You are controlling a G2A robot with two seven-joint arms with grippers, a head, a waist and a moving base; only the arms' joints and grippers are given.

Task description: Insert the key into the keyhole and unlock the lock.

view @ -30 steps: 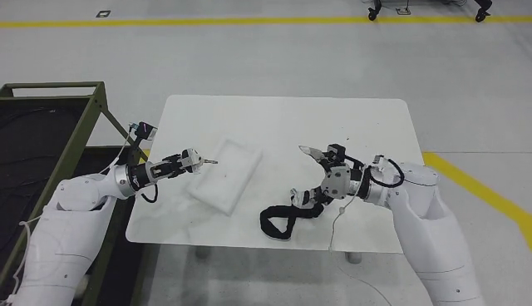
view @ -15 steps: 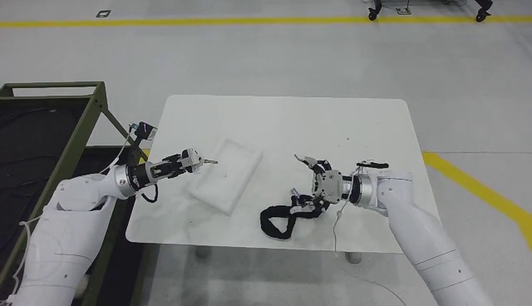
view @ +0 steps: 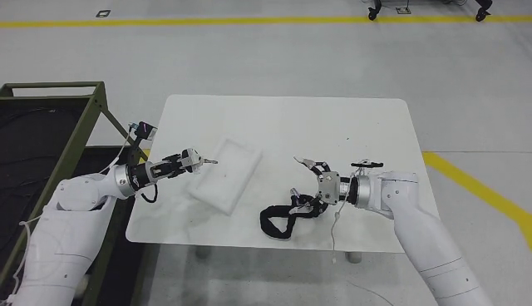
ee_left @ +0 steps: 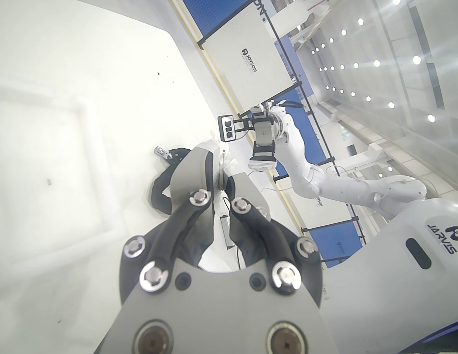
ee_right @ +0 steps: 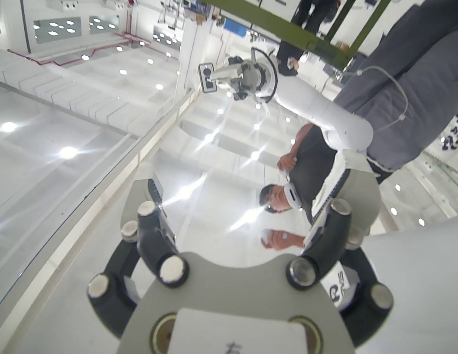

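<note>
My left gripper [view: 194, 160] is clenched on the key [view: 209, 161], held above the table [view: 274, 115] just inside its left edge. The blade's long axis runs toward the right edge, its tip reaching the side of the white foam tray [view: 226, 181]. The lock [view: 278, 219] lies close to the front edge, black cable looped, its metal end on the side nearer my right gripper [view: 305, 187], whose jaws are spread wide just beside it. The right is by far the nearer, so I judge it should lift and steady the lock, keyhole turned along the blade's line. Which way the keyhole faces now I cannot tell.
</note>
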